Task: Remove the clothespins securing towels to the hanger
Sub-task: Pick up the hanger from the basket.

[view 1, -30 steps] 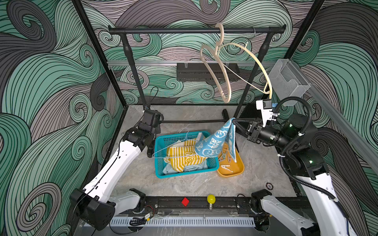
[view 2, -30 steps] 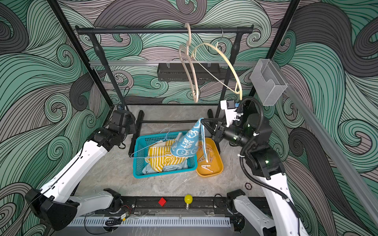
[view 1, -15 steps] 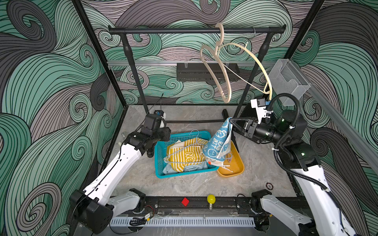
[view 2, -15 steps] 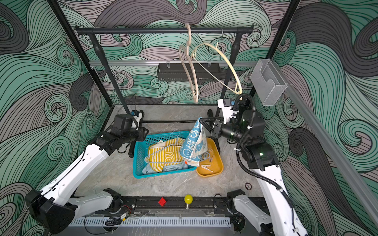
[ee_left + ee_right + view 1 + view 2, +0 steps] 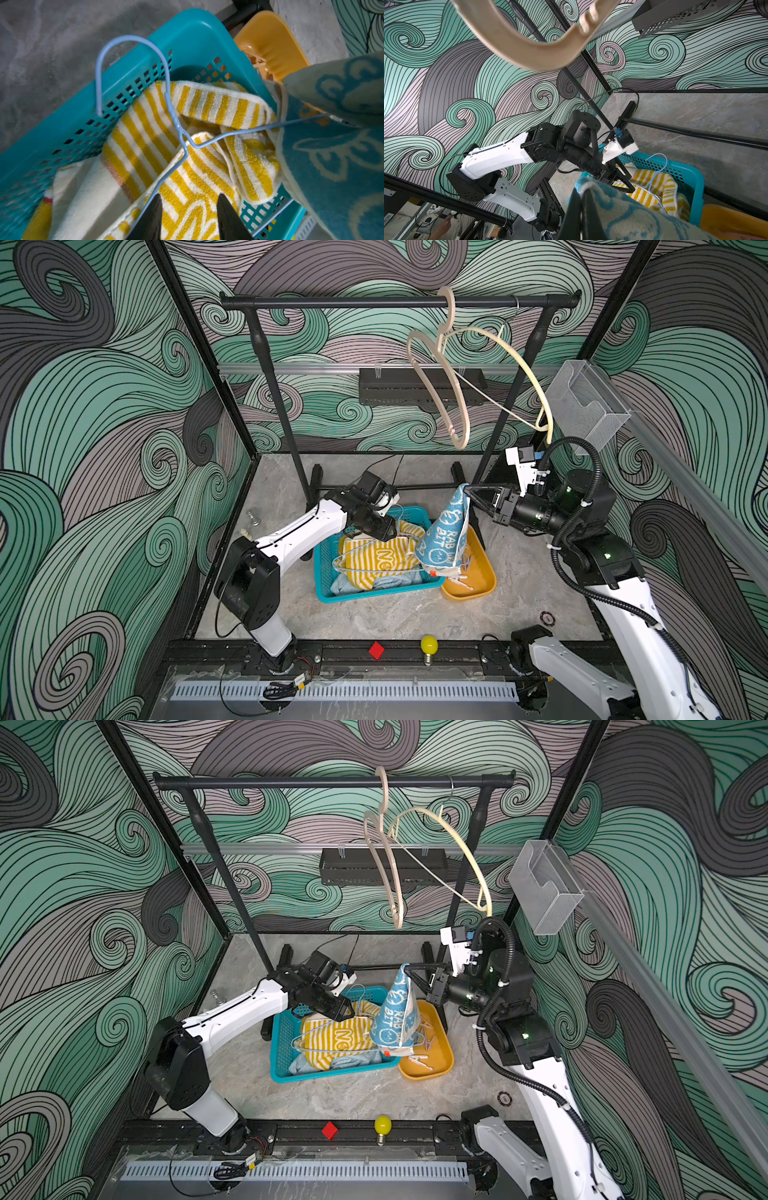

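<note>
**Right arm.** My right tool (image 5: 467, 489) is clamped on one corner of the bunny towel (image 5: 442, 535). The towel hangs as a cone where the teal basket (image 5: 322, 568) meets the yellow tray (image 5: 484, 568).

**Left arm.** My left tool (image 5: 188, 199), jaws apart, hovers over the striped towel (image 5: 145, 135) and the blue wire hanger (image 5: 180, 133) in the basket.

**Pegs.** One hanger arm runs into the bunny towel. I see no peg pinning it there. Loose clothespins (image 5: 419, 1060) lie in the tray.

**Method.** I keep the towel taut, bring the open tool onto the wire hanger, squeeze, then draw it out of the towel.
</note>
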